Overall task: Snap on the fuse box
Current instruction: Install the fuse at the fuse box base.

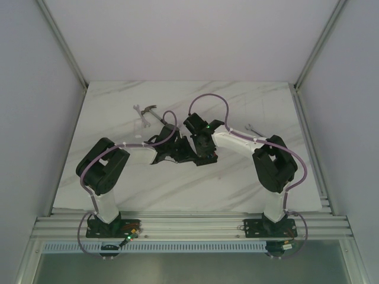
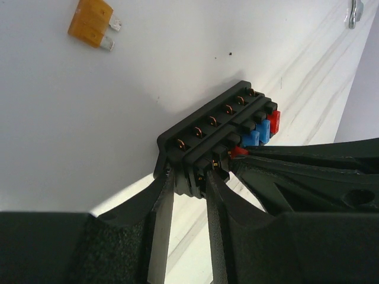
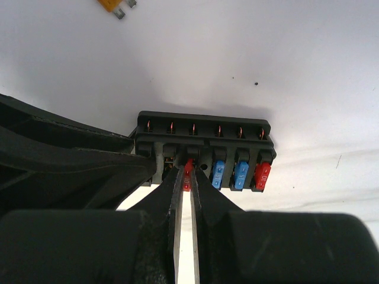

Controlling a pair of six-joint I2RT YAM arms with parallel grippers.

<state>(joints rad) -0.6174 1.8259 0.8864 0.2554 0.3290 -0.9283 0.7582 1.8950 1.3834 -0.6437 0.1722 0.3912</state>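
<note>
Though white numerals mark the blue and red fuses seated in the fuse box, they are small. It is a black block with a far row of six copper-tipped slots, lying near the middle of the white marbled table. The left gripper is clamped on its left end. The right gripper pinches a red fuse seated in it. An orange fuse lies loose beyond.

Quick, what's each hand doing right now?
Left hand: closed on the fuse box.
Right hand: closed on a red fuse.
</note>
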